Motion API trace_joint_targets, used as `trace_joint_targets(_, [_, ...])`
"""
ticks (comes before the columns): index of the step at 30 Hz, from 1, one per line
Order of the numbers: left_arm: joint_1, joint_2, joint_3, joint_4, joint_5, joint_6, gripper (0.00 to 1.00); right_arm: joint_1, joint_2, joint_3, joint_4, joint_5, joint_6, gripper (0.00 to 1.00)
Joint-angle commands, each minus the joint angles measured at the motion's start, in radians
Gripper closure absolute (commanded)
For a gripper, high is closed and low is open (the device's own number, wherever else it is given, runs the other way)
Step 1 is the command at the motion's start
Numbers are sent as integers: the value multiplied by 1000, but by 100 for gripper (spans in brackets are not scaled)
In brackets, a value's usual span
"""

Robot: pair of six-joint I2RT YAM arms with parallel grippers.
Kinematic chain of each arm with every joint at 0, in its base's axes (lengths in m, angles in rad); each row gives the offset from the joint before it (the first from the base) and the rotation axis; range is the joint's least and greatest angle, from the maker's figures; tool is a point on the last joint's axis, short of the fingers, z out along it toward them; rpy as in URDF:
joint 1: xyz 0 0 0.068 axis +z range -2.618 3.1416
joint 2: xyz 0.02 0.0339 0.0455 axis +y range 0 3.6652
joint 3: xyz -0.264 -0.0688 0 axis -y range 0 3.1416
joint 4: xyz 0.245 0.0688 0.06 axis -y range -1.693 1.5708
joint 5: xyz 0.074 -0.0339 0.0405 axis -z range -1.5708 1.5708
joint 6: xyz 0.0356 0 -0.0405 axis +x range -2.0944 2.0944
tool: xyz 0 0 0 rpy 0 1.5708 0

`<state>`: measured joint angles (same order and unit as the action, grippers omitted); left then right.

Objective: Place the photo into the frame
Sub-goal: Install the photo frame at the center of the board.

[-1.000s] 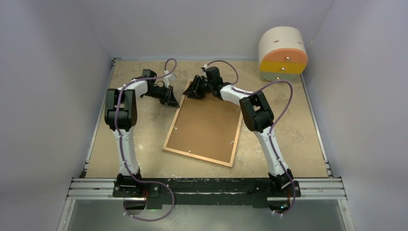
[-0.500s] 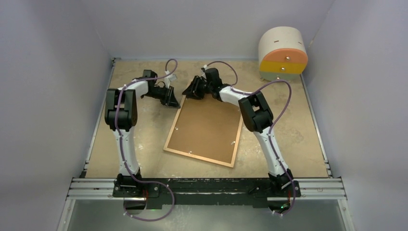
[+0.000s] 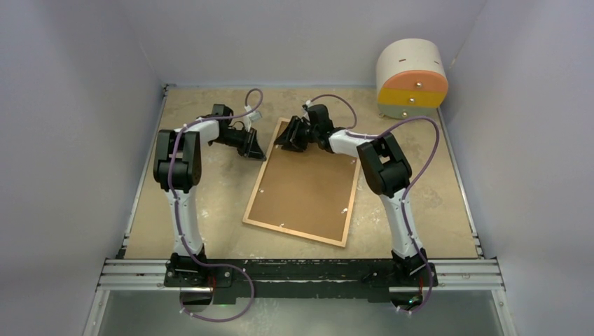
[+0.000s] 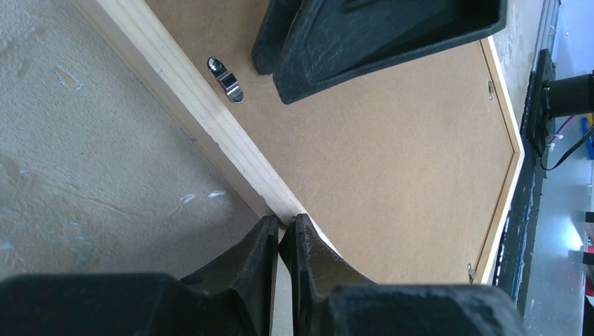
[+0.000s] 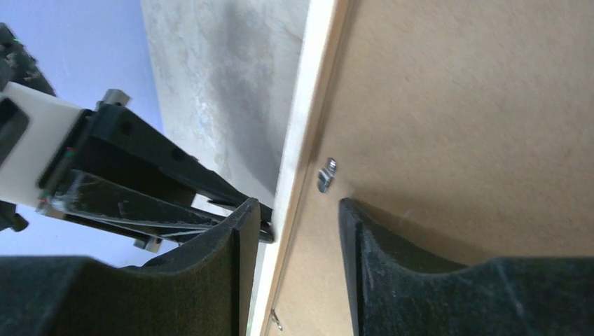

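From above, the frame lies back-up on the desk and holds the brown backing panel. It sits slightly further right than a second ago. The left gripper and right gripper meet at its far left corner.

Left wrist: the jaws are almost together, tips at the moulding.

Right wrist: the jaws stand apart astride the moulding, a metal clip just ahead of them.

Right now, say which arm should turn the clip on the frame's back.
Right, probably: the right gripper stands open at the clip; the left gripper is shut at the edge of the frame.
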<state>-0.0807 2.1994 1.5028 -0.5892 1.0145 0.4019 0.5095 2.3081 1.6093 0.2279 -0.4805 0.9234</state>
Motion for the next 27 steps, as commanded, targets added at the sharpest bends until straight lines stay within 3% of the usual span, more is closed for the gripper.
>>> trace_joint_targets(1, [-19, 5, -47, -41, -90, 56, 87, 5, -28, -38, 36, 15, -8, 52])
trace_joint_targets(15, [-19, 7, -50, -38, -88, 56, 87, 41, 75, 67, 18, 16, 34, 55])
trace_joint_targets(27, [-19, 1, -60, -44, -90, 75, 88, 41, 48, 68, -15, 35, 3, 57])
